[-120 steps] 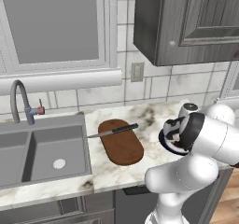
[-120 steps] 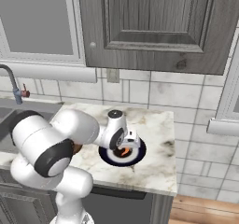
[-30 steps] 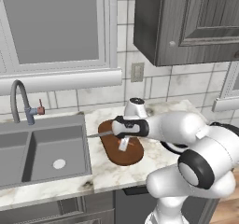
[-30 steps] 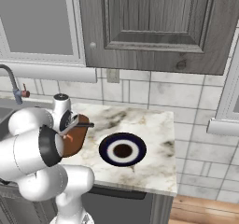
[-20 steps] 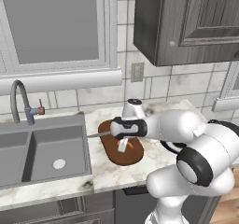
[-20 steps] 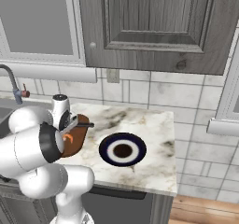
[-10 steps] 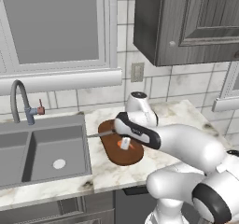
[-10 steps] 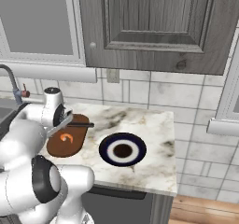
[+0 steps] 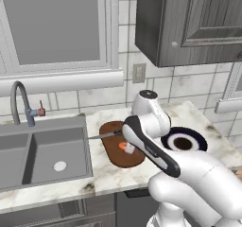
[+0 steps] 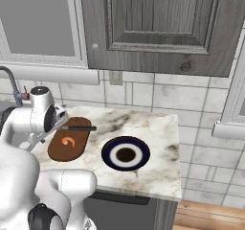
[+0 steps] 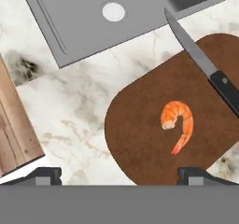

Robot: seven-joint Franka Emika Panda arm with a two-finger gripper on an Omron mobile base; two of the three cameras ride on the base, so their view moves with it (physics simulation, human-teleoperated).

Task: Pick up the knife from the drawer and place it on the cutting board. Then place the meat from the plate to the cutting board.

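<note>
- Left base view: the cutting board (image 9: pixel 122 145) lies flat on the marble counter (image 9: pixel 113 174), just to the right of the sink (image 9: pixel 42 152). The meat (image 9: pixel 124 146) sits on the board. The knife (image 9: pixel 105 135) lies across the board's far end, with its blade tip poking out toward 9 o'clock, over the sink edge. The plate (image 9: pixel 196 140) is at 3 o'clock from the board, partly behind the white arm.
- Right base view: the meat (image 10: pixel 70 141) rests in the middle of the board (image 10: pixel 57 150). The knife's black handle (image 10: pixel 80 127) points toward 3 o'clock. The plate (image 10: pixel 125 153) sits apart from the board, on its right — nothing orange lies on it.
- Hand view: the gripper (image 11: pixel 119 175) hangs above the board (image 11: pixel 140 134) with its two tips spread wide and nothing between them. The meat (image 11: pixel 178 125) lies at 1 o'clock from the gripper. The knife (image 11: pixel 200 64) runs across the board's corner, with its blade tip at 1 o'clock over the sink edge.
</note>
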